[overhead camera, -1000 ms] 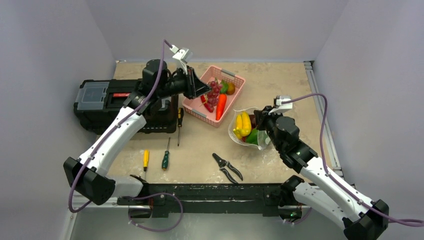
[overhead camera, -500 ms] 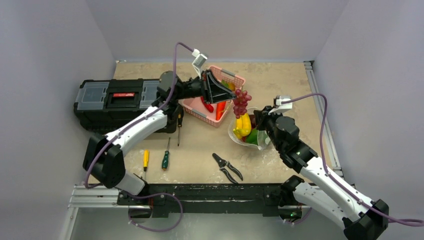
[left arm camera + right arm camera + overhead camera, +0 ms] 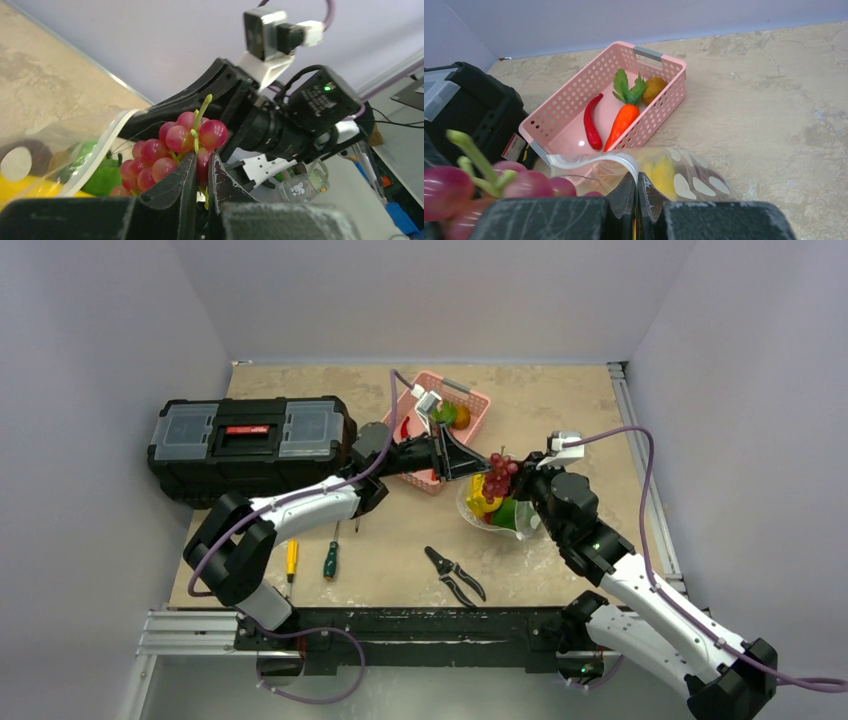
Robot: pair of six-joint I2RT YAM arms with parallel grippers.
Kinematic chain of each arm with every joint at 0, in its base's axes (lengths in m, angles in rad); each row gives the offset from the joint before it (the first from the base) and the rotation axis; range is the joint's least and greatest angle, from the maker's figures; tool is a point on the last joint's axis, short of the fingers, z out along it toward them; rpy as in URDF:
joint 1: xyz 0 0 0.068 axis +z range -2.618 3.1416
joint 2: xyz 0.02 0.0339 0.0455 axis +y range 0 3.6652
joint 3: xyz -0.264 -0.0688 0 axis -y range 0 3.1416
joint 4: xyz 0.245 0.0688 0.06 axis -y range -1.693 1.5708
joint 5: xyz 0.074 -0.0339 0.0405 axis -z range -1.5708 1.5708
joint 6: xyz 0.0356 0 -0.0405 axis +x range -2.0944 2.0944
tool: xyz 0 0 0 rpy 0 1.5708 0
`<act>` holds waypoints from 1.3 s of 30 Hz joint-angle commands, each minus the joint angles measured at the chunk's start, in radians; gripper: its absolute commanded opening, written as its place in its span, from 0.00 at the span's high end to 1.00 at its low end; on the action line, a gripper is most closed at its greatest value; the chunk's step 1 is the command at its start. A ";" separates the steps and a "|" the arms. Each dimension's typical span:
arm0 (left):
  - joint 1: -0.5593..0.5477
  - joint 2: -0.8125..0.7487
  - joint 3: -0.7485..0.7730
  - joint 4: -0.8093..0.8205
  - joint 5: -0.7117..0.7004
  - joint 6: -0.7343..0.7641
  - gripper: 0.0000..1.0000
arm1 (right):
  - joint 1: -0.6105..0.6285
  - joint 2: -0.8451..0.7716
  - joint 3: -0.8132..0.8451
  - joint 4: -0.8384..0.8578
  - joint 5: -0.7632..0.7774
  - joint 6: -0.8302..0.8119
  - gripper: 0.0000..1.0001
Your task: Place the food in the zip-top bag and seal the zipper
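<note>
My left gripper (image 3: 478, 466) is shut on a bunch of red grapes (image 3: 497, 476) and holds it over the mouth of the clear zip-top bag (image 3: 468, 502). The grapes show close up in the left wrist view (image 3: 172, 150). The bag holds a yellow banana (image 3: 478, 502) and a green pepper (image 3: 506, 512). My right gripper (image 3: 522, 480) is shut on the bag's pale zipper rim (image 3: 624, 159), pinching it and keeping the mouth open. The grapes show at the lower left of the right wrist view (image 3: 484, 190).
A pink basket (image 3: 468, 400) behind the bag holds a carrot (image 3: 621, 120), a red chili (image 3: 590, 125) and a brown round fruit (image 3: 654, 88). A black toolbox (image 3: 250, 440) stands at left. Screwdrivers (image 3: 330, 558) and pruning shears (image 3: 455, 575) lie near the front.
My left arm has lifted the grapes out of the pink basket and carried them right and forward to the bag's mouth. My right gripper has stayed on the bag's rim.
</note>
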 commanded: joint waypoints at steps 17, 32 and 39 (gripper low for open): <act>-0.094 -0.108 -0.021 -0.319 -0.315 0.342 0.64 | 0.003 -0.015 0.011 0.036 0.001 0.012 1.00; -0.094 -0.203 0.077 -0.741 -0.504 0.548 0.56 | 0.004 -0.013 0.011 0.036 -0.001 0.013 1.00; -0.094 -0.212 0.021 -0.784 -0.494 0.520 0.57 | 0.003 -0.009 0.011 0.037 -0.003 0.012 1.00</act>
